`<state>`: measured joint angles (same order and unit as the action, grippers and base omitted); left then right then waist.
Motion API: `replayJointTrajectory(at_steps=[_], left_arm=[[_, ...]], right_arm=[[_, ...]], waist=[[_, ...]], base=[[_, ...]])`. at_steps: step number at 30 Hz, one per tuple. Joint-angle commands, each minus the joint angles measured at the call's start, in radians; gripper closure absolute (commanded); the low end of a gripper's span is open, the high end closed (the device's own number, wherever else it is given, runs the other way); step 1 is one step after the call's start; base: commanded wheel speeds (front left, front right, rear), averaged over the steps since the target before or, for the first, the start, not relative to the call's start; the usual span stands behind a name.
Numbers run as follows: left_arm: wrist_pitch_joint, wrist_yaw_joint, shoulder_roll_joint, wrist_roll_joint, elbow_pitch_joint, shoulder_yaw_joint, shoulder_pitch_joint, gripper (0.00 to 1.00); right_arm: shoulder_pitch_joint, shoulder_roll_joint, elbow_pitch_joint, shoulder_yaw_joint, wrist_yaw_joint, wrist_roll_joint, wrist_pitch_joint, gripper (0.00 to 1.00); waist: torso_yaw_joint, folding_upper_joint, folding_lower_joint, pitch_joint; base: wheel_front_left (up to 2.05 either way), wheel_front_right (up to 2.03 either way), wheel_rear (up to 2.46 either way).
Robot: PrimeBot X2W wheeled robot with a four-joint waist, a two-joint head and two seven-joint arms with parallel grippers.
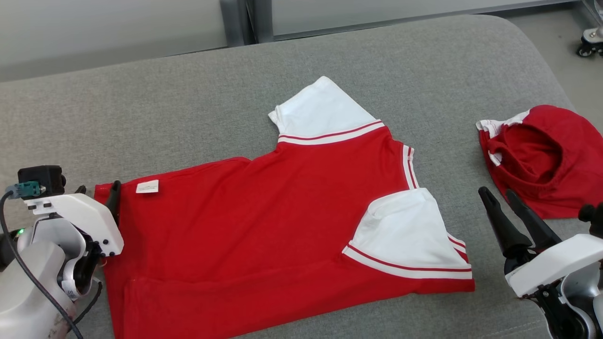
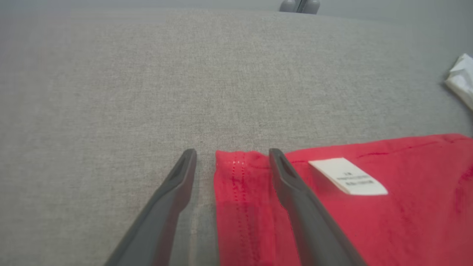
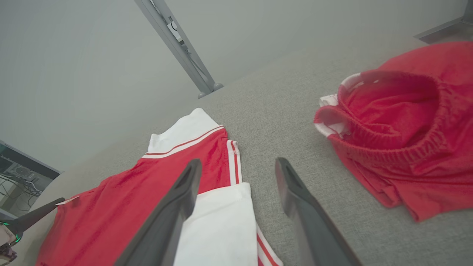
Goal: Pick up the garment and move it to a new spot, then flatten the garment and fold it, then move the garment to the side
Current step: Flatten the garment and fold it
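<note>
1. Grey woven cloth covers the surface point(image 1: 188, 94), which rounds off at its far right corner. Pale panels and a metal post point(image 1: 245, 21) stand behind it.
2. We see the shirt point(image 1: 259, 212) lying flat near the middle of the surface. Its long axis runs left to right in the head view, hem toward our left and shoulders toward our right.
3. Our left jaws are open and straddle the far hem corner. In the left wrist view one finger point(image 2: 295, 199) lies over red cloth and the other over bare grey, with the corner between them. We cannot tell whether they touch the cloth.
4. Our right jaws are open too and hold nothing. They sit just beside the near sleeve point(image 1: 405, 230), with the shirt to their left and the shorts point(image 1: 541, 160) to their right.
5. We judge the left jaws nearer the hem and the right jaws nearer the shoulders, so a hem-to-shoulder fold would start from the left.
6. We read the shirt as thin, limp red knit with white sleeves, striped cuffs, a stitched hem and a white label point(image 2: 347, 175). The near sleeve is folded onto the body. The shorts are a crumpled red heap with a gathered elastic waistband.
</note>
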<state>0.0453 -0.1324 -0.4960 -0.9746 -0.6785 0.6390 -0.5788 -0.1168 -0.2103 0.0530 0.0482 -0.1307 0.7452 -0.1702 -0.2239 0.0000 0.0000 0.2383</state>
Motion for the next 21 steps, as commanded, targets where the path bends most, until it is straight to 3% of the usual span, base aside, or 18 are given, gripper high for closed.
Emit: replayJointTrajectory(at_steps=[1,8,9,11,13,21], left_arm=[[0.006,0.009,-0.006,0.022,-0.032,0.011,-0.029,0.00],[0.043,0.026,0.013,0.047,-0.117,0.051,-0.071,0.00],[0.047,0.031,0.019,0.048,-0.122,0.057,-0.075,0.09],[0.048,0.042,0.028,0.048,-0.130,0.062,-0.082,0.64],[0.046,0.046,0.038,0.054,-0.131,0.071,-0.092,1.00],[0.001,0.067,0.058,0.084,-0.099,0.087,-0.138,1.00]], right_arm=[[-0.016,-0.010,-0.005,0.005,0.000,0.008,0.004,0.00],[-0.044,-0.038,-0.024,0.014,0.000,0.012,-0.003,0.00],[-0.049,-0.042,-0.027,0.015,0.000,0.012,-0.004,0.00],[-0.066,-0.051,-0.031,0.024,0.000,0.009,-0.013,0.00],[-0.095,-0.061,-0.033,0.034,0.000,0.001,-0.024,0.00],[-0.273,-0.081,0.040,0.074,0.000,-0.067,-0.095,0.00]], waist=[[-0.017,0.0000,0.0000,0.020],[-0.014,0.0000,0.0000,0.029],[-0.011,0.0000,0.0000,0.029],[-0.006,0.0000,0.0000,0.032],[0.003,0.0000,0.0000,0.036],[0.056,0.0000,0.0000,0.055]], base=[[0.00,0.00,0.00],[0.00,0.00,0.00],[0.00,0.00,0.00],[0.00,0.00,0.00],[0.00,0.00,0.00],[0.00,0.00,0.00]])
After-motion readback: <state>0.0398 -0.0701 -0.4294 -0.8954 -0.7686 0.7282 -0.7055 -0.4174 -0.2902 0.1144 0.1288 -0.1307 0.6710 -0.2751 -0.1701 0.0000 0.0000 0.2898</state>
